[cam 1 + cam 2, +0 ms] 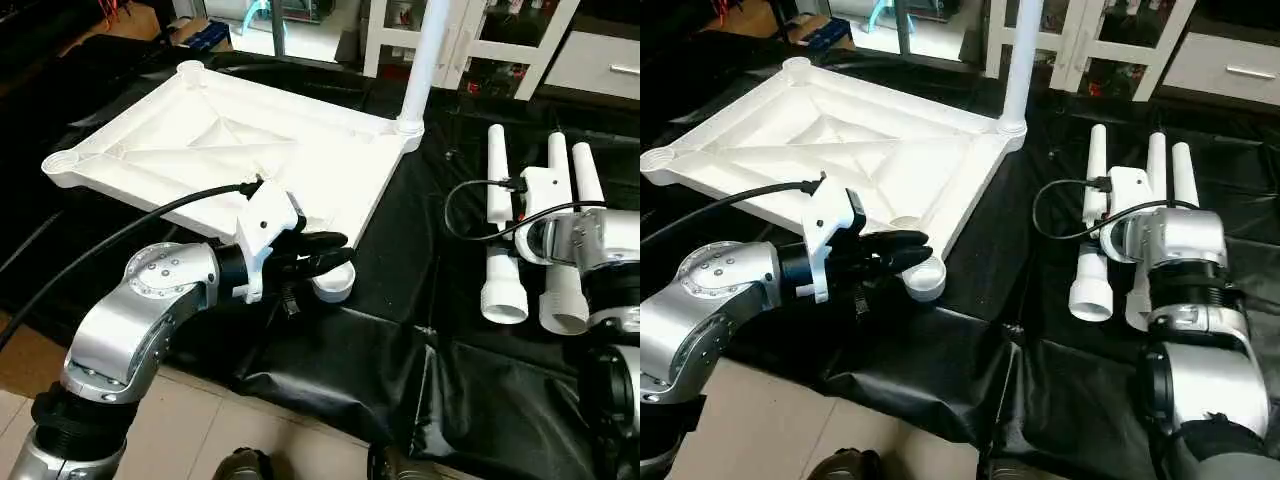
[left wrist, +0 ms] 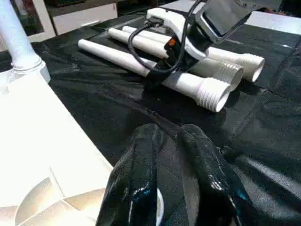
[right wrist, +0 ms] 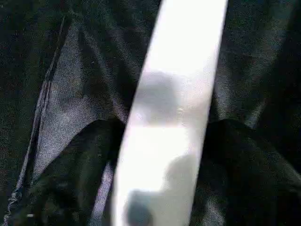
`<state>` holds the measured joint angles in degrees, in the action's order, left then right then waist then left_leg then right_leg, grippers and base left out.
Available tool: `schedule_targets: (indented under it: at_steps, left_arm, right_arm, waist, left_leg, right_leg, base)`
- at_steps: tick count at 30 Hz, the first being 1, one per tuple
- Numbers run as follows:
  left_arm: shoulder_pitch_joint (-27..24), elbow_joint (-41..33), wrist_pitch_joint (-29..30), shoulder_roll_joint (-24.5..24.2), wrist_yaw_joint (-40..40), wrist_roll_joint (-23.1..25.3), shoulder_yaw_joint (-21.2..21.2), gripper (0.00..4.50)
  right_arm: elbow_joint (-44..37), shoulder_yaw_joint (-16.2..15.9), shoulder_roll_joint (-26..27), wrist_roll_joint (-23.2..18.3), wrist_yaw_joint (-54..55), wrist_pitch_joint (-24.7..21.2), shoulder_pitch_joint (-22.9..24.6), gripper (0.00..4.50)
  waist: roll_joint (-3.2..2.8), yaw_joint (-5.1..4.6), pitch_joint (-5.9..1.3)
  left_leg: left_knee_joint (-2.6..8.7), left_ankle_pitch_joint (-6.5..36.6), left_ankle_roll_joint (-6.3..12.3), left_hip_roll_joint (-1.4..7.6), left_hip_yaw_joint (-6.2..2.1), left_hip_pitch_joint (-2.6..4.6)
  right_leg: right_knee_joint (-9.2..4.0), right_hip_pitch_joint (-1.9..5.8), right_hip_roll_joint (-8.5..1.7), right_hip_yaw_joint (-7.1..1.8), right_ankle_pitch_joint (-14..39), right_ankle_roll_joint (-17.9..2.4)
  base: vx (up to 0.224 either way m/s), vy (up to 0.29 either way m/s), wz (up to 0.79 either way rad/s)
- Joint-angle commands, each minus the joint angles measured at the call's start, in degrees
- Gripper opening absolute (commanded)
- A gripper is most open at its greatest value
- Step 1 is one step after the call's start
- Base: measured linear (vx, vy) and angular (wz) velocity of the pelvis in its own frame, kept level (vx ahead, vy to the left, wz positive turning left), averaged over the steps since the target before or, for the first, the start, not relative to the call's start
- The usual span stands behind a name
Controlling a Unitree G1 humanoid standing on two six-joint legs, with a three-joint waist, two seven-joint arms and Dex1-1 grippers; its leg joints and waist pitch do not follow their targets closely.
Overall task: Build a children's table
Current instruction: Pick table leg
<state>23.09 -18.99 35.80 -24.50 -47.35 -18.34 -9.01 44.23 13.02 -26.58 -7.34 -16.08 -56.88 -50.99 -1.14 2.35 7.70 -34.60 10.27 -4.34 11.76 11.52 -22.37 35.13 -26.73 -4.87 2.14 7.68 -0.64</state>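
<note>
Upside-down tabletop (image 1: 240, 150) on black-draped work table (image 1: 400, 330), one leg (image 1: 425, 60) socketed at far corner; left gripper (image 1: 325, 255) hovering over near corner socket (image 1: 333, 283), holding nothing, right gripper (image 3: 155, 155) spread astride a loose leg (image 3: 174, 108), presumably next pick.

white ribbed tabletop (image 1: 250, 150) upside down, one leg (image 1: 425, 60) upright in corner, three legs (image 1: 545, 240) loose beside
</note>
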Motion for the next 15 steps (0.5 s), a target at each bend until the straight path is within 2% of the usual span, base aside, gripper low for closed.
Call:
schedule_targets:
  at_steps: [1, 8, 15]
  left_arm:
    - [0.6, -0.7, -0.1, -0.3, 0.2, 0.1, -0.9, 0.90]
    - [0.9, -0.1, -0.3, -0.6, 0.6, 0.3, -0.8, 0.90]
    - [1.0, -0.2, -0.4, -0.8, 0.9, 0.4, -0.8, 0.90]
  right_arm:
    - [2.4, 1.2, 0.0, -1.7, -0.3, -1.9, 0.5, 3.29]
    - [8.1, 8.0, -0.9, -6.3, -1.0, -3.5, 0.0, 2.78]
    - [9.6, 8.8, -1.8, -6.7, -0.6, -2.6, 0.2, 2.17]
  waist:
    - [1.00, 0.29, -5.35]
    - [1.22, 0.47, -5.36]
    - [1.23, 0.67, -5.37]
  left_leg:
    - [3.08, 5.2, 3.59, -0.12, 0.14, 0.74]
    - [2.99, 5.8, 4.05, -0.07, 0.22, 0.72]
    - [3.00, 6.4, 3.32, 0.00, 0.17, 0.78]
  right_leg:
    - [-3.13, 4.71, -1.15, -1.53, 8.7, -14.4]
    - [-3.17, 4.69, -1.07, -1.42, 9.1, -14.8]
    - [-3.30, 4.61, -1.07, -1.35, 10.2, -14.6]
  base:
    - [0.000, 0.000, 0.00]
    - [0.000, 0.000, 0.00]
    - [0.000, 0.000, 0.00]
